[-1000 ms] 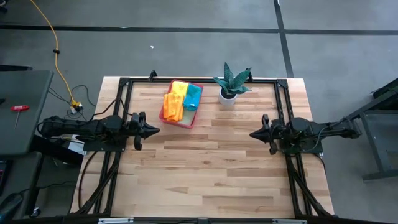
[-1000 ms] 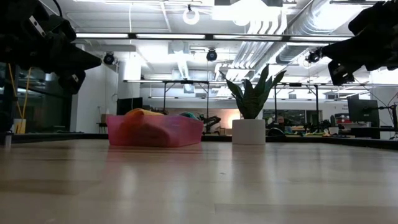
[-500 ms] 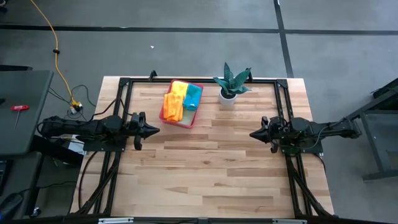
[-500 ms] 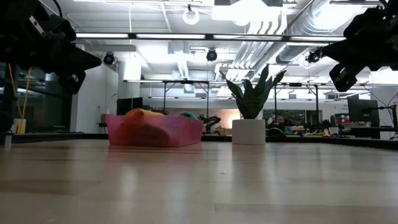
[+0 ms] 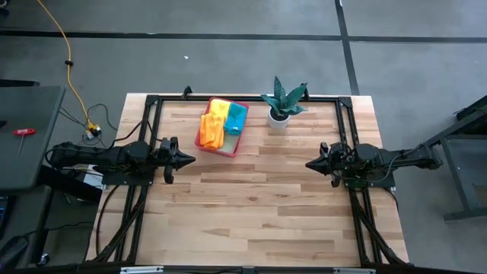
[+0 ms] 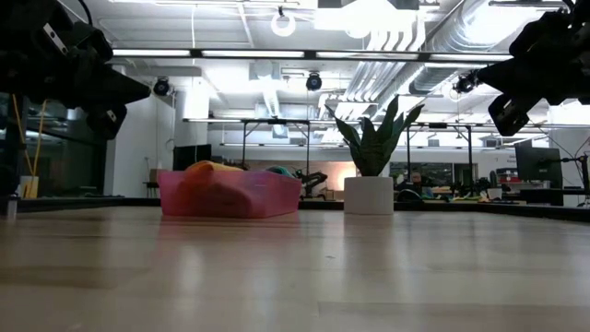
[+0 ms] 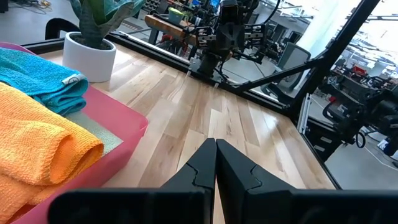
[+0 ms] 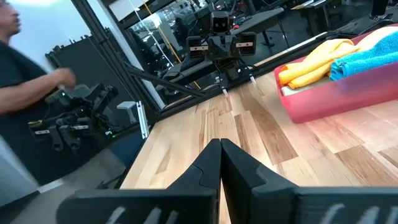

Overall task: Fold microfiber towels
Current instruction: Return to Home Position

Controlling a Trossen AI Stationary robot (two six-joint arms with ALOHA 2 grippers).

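Observation:
The microfiber towels lie piled in a pink tray (image 5: 233,146) at the table's far middle: orange (image 5: 212,129), yellow (image 5: 221,107) and teal (image 5: 236,118) cloths show. In the left wrist view the orange towel (image 7: 37,146) and the teal towel (image 7: 43,74) rest in the tray (image 7: 118,140). My left gripper (image 5: 193,158) hovers shut at the table's left, pointing level toward the right. My right gripper (image 5: 308,164) hovers shut at the table's right, pointing toward the left. Only the left one is near the towels.
A potted plant (image 5: 281,103) in a white pot stands right of the tray at the far edge. A black frame (image 5: 152,103) runs along the table's far edge and sides. Bare wood (image 5: 251,205) lies between the arms. A person (image 8: 25,74) shows beyond the table.
My right gripper has rolled about its own pointing line while staying in place; the low view shows its body turned. The towels and the left arm have kept still.

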